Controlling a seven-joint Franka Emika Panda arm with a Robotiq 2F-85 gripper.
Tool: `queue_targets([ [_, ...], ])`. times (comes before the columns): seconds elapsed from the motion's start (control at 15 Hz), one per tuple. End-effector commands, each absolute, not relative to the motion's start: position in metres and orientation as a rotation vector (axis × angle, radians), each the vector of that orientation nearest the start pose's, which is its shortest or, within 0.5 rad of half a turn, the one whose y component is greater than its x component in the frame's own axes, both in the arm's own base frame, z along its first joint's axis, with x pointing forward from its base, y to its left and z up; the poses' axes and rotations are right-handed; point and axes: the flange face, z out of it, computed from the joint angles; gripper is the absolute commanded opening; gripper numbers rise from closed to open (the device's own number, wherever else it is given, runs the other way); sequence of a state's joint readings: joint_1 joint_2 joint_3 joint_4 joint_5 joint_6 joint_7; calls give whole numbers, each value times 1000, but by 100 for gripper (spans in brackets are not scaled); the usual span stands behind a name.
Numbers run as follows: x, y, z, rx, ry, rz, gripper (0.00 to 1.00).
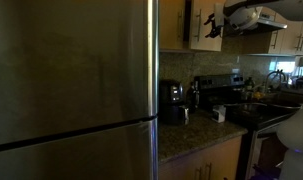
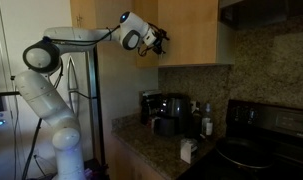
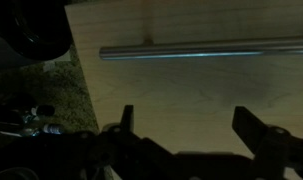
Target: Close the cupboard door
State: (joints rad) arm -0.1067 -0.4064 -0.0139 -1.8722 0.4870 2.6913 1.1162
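Door (image 3: pixel 191 90) fills the upper wrist view, with its handle (image 3: pixel 181 50) lying across the top of frame. Claw (image 3: pixel 186 120) is open and empty, fingers (image 3: pixel 126 122) spread wide along the bottom edge. I cannot tell whether it touches the door.

Risks I note:
- A spread finger snags the handle.
- An off-square push skids across the panel.
- A fast shove slams the door.

Light tan wood-grain cupboard door (image 3: pixel 191 90)
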Motion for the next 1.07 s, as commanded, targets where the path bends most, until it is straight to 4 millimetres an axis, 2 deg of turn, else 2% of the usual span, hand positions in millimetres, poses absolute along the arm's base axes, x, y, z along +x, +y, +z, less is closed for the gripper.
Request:
queue_targets([
  [0.0,491,-64,840,-1402,1343,-980,100],
  [0.33,525,-55,857,-1343,1296,-1051,100],
  [0.53,532,-53,855,-1385,1363,-1055,100],
  [0.67,520,-57,858,-1450,1420,-1104,100],
  [0.73,510,-65,860,-1489,1486,-1148,100],
  [0.93,467,-89,869,-1611,1603,-1207,100],
  [1.0,445,-99,871,-1663,1642,-1200,100],
])
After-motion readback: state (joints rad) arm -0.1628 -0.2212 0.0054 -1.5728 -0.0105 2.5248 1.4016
